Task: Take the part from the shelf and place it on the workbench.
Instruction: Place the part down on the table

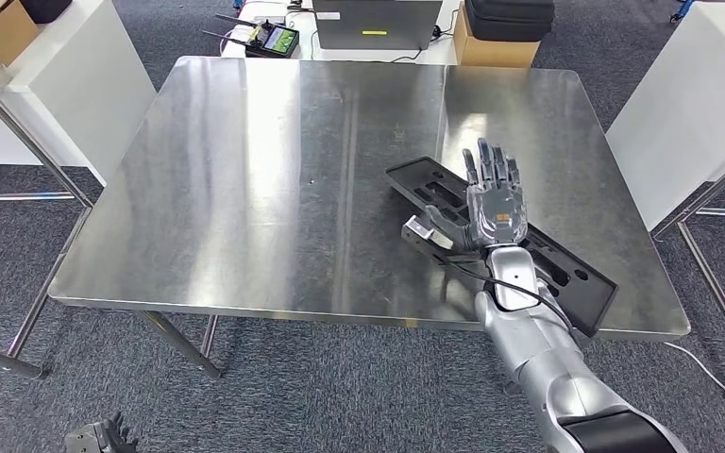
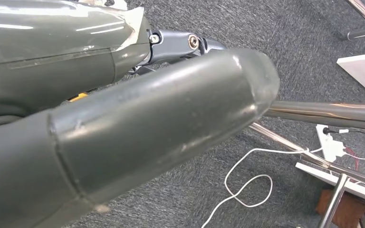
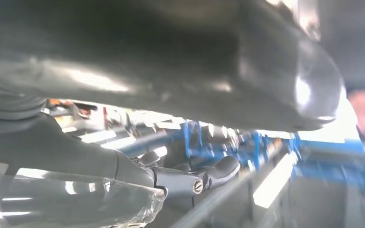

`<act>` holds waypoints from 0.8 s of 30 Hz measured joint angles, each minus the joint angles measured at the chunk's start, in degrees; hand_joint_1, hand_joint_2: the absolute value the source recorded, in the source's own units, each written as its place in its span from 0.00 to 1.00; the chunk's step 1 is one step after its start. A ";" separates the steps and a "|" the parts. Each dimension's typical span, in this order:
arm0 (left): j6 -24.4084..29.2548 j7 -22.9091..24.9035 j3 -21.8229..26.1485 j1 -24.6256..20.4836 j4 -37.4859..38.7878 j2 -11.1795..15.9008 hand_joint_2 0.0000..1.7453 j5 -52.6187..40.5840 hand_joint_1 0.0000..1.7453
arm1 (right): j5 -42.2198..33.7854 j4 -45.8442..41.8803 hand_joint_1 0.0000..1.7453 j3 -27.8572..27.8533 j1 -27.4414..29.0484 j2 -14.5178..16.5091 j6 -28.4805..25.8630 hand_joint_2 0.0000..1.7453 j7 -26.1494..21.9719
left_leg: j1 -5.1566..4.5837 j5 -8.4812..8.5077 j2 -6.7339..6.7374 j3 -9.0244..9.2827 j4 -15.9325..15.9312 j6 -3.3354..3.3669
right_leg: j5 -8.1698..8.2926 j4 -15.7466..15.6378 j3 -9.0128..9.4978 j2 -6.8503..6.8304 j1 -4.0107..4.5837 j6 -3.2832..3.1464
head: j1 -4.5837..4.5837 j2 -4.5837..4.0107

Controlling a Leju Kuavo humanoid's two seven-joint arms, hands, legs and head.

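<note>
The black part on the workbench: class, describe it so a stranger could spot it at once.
Find the steel workbench. Near its right front corner lies the black part, a long flat plastic piece with cut-out slots, lying slantwise under the right hand. Nothing else on the tabletop is black.

one black part (image 1: 500,236); one steel workbench (image 1: 245,189); two cardboard boxes (image 1: 491,47); one laptop (image 1: 375,24)

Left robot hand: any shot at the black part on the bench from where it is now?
Probably not. The left robot hand hangs low beside the workbench, below its top, while the black part lies toward the far right side under the right robot hand.
</note>
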 joint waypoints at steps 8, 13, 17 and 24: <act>0.30 0.00 0.20 0.86 -0.38 0.00 0.00 0.01 0.00 | -0.86 -27.22 0.00 0.26 7.20 -0.89 -0.35 0.00 -2.32 | -0.02 -0.05 -0.05 0.01 -0.01 0.00 | -0.02 -0.01 -0.02 -0.04 0.00 0.00 | 0.02 0.00; -0.25 0.00 1.01 2.02 -1.82 -0.02 0.00 0.35 0.00 | -20.76 -44.76 0.00 -3.16 16.00 6.38 -0.40 0.00 -31.65 | 0.13 -0.22 -0.02 0.13 -0.03 -0.23 | -0.15 -0.02 0.03 0.00 0.01 -0.18 | 0.00 0.00; -0.66 0.00 2.09 2.84 -2.57 -0.08 0.00 0.50 0.00 | -33.52 -50.68 0.00 -6.83 23.38 13.36 -0.25 0.00 -47.26 | 0.21 -0.31 -0.04 0.23 -0.06 -0.37 | -0.31 -0.02 0.12 -0.02 0.07 -0.42 | 0.01 0.01; -0.56 0.00 5.01 2.81 0.50 1.28 0.00 -0.01 0.00 | -61.53 -53.72 0.00 3.72 35.35 11.65 12.21 0.00 -40.73 | 0.05 -0.65 0.02 0.41 0.01 -0.39 | -0.37 -0.07 0.32 0.10 -0.22 -0.46 | -0.01 0.00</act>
